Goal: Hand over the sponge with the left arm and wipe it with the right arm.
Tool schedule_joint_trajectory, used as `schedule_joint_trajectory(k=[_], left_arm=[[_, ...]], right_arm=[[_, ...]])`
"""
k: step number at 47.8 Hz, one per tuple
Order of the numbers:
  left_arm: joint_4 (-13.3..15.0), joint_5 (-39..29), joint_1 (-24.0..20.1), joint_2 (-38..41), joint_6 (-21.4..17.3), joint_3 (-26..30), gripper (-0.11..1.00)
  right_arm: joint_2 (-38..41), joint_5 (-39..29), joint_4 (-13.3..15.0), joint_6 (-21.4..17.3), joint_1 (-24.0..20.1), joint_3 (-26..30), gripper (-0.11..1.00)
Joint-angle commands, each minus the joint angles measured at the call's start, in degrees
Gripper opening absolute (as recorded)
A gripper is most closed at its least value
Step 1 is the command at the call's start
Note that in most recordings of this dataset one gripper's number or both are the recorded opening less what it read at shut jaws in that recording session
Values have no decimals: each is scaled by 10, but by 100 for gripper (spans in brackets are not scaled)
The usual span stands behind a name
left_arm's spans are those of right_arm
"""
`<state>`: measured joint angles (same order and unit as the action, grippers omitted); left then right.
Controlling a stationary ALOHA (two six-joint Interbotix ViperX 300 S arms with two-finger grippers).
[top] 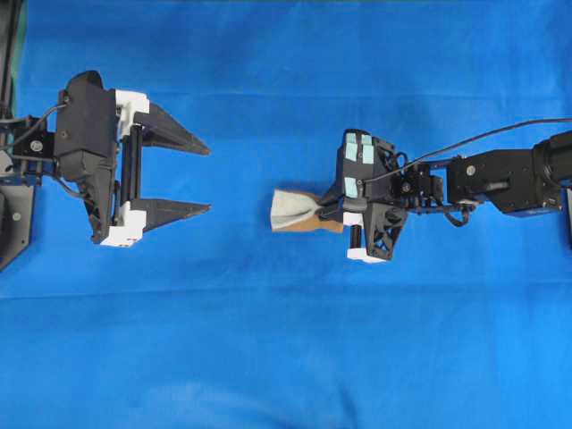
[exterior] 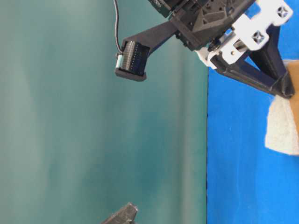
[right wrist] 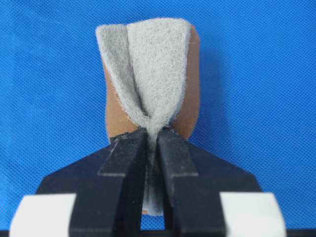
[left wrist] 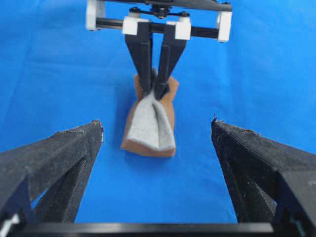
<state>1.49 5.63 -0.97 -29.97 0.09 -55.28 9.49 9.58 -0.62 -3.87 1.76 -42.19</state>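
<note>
Two end effectors face each other over the blue desk (top: 268, 357): the right end effector (top: 332, 213), right of centre, pinches the folded sponge (top: 295, 213), while the left end effector (top: 198, 177), at left, gapes wide, holding nothing

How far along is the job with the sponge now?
Done: the handover looks finished, since the left end effector stands open and empty, apart from the sponge. In hand: the right end effector pinches the sponge, folding it. Left: the rest of the wiping; the sponge is down on the blue cloth.
</note>
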Motion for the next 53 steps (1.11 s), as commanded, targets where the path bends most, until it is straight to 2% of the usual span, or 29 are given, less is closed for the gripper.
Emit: schedule_joint_trajectory(k=[1, 10, 22, 33, 45, 53], left_arm=[[-1, 6, 2, -3, -1, 6, 89], [-1, 6, 2, -3, -1, 5, 89], [-1, 6, 2, -1, -1, 5, 89], [-1, 6, 2, 0, -1, 5, 89], [-1, 6, 2, 0, -1, 6, 89], [-1, 6, 2, 0, -1, 5, 89]], right_arm=[[-4, 4, -1, 1, 4, 5, 11], [-9, 3, 7, 13, 54, 3, 11], [-13, 4, 53, 39, 151, 6, 11], [-13, 5, 76, 50, 201, 16, 11], [-13, 2, 77, 39, 192, 12, 11], [-13, -1, 69, 26, 129, 3, 11]])
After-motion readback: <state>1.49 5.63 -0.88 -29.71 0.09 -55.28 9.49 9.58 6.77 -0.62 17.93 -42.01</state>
